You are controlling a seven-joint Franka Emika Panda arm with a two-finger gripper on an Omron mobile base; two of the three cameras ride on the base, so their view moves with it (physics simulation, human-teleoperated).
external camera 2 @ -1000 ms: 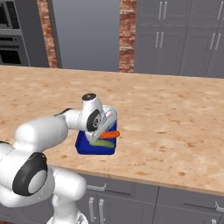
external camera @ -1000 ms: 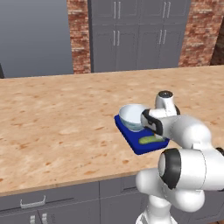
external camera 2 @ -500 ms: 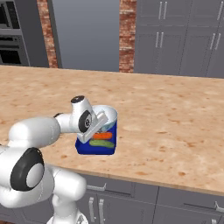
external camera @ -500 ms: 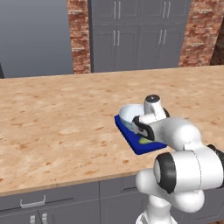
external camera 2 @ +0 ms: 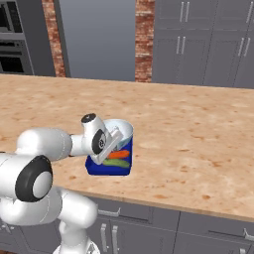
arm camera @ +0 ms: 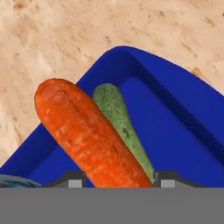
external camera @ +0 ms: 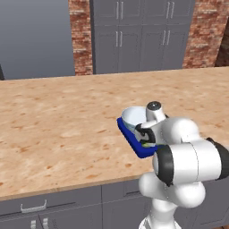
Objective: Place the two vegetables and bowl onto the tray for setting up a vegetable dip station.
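The deep-blue tray lies near the counter's front edge. The pale bowl stands on its far end. An orange carrot and a green cucumber lie side by side in the tray's near part. My gripper reaches down over the tray in front of the bowl. In the hand view the carrot's near end lies between both fingertips with a gap at the left one, so the jaws are open around it. The arm hides much of the tray in the left base view.
The tan wooden counter stretches wide to the left and behind the tray, with its front edge just below the tray. Grey cabinets and brick walls stand at the back.
The hand has swung left and slightly down over the tray. The carrot has moved left and down; the cucumber and bowl stay where they were in the tray.
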